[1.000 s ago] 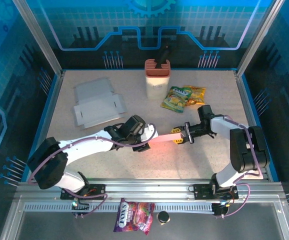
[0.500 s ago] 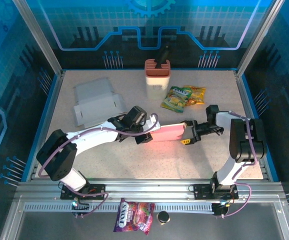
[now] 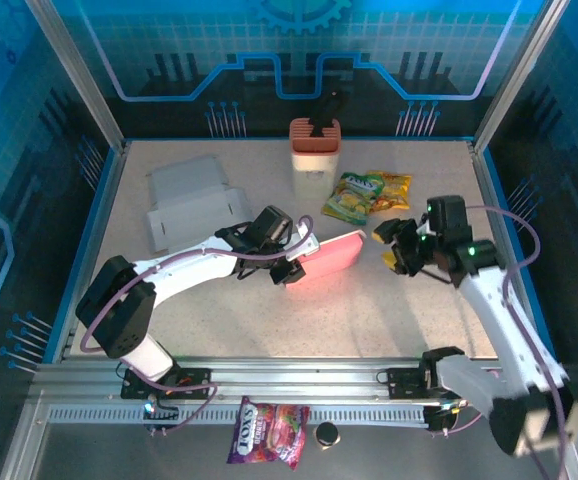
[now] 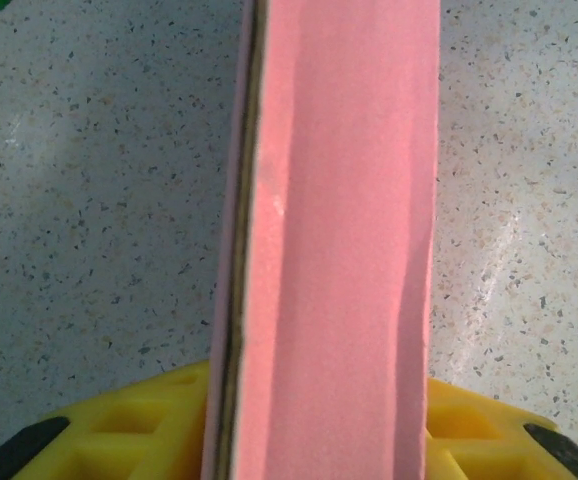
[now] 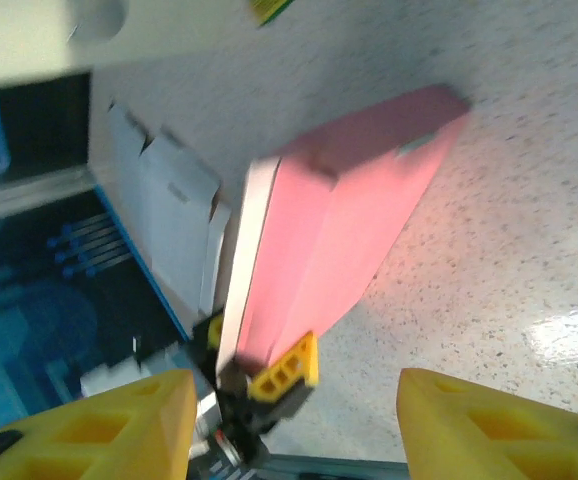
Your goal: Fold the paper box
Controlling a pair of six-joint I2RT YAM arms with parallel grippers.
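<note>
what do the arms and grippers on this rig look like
The left arm and right arm have white links, black joints and pale purple cables looping alongside. The left gripper and right gripper are black with chunky yellow fingers.

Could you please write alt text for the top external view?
The left gripper holds a pink box by one end at the middle of the table; the right gripper is open, clear of its other end. Flat grey cardboard lies back left.
</note>
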